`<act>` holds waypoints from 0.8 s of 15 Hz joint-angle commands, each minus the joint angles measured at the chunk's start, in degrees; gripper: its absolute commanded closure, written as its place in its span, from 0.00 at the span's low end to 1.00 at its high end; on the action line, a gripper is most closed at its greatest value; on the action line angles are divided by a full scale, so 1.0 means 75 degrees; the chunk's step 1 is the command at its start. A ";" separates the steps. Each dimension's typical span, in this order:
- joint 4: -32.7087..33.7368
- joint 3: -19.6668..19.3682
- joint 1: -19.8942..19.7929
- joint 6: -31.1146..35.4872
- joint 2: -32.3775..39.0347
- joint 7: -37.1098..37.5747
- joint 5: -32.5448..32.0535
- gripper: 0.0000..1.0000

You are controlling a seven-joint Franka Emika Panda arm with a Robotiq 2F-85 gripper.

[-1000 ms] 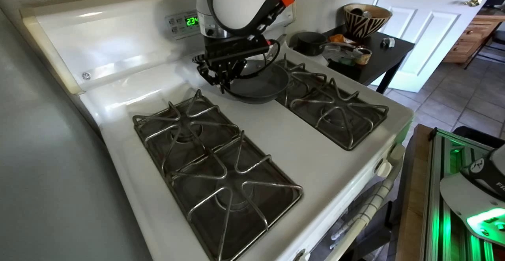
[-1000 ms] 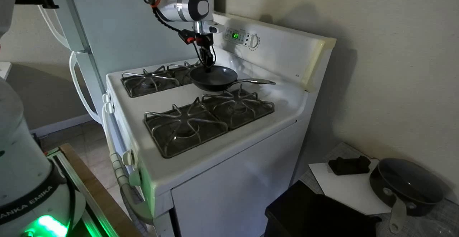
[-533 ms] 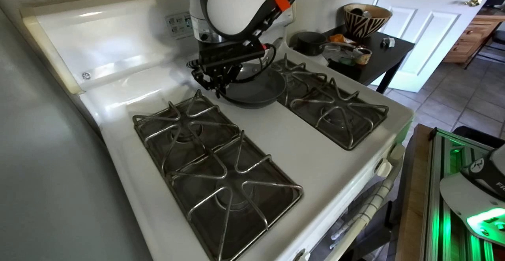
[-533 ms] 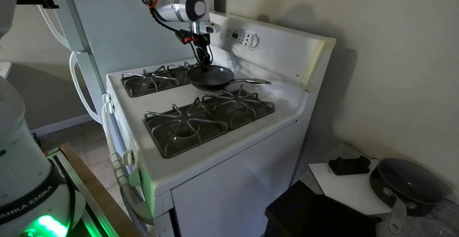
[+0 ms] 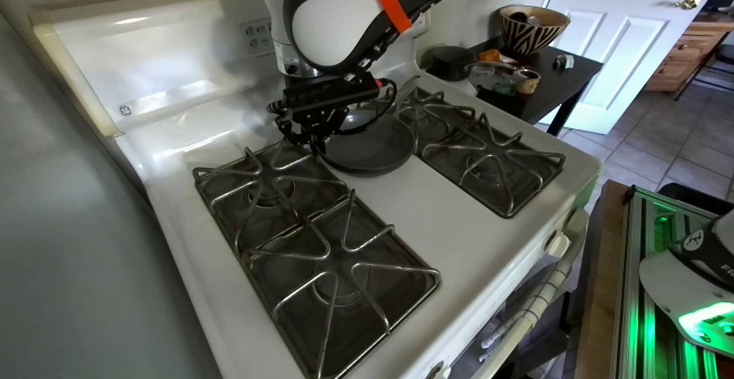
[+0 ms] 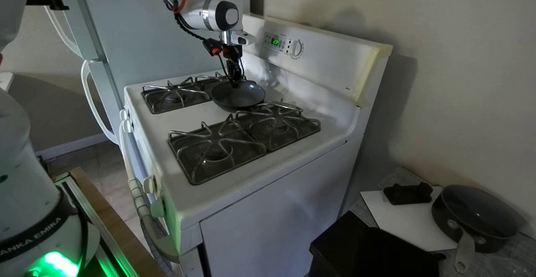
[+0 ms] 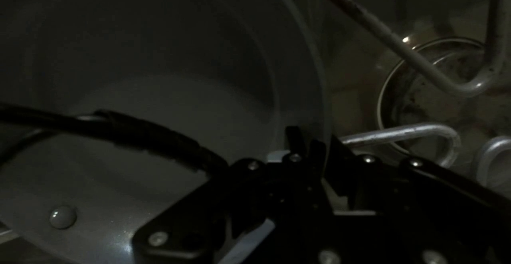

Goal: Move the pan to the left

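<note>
The gripper (image 7: 324,146) pinches the likely stiff pan (image 7: 171,90) at wrist-view four o'clock, a rim hold that may pivot

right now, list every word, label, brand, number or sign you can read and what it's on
"ANKA EMIKA": robot base, start cut off.
"FR": robot base in an exterior view, rest cut off.
"RA": robot arm, cut off.
Green stove display digits: too blurred.
Control panel labels, stove badge, base emblem: too small.
</note>
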 commanded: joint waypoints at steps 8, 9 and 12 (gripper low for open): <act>0.0716 0.0115 -0.0354 -0.0107 0.0218 -0.0188 0.0887 0.98; 0.0755 0.0110 -0.0348 -0.0165 0.0218 -0.0251 0.0859 0.98; 0.0787 0.0064 -0.0325 -0.0303 0.0200 -0.0309 0.0782 0.60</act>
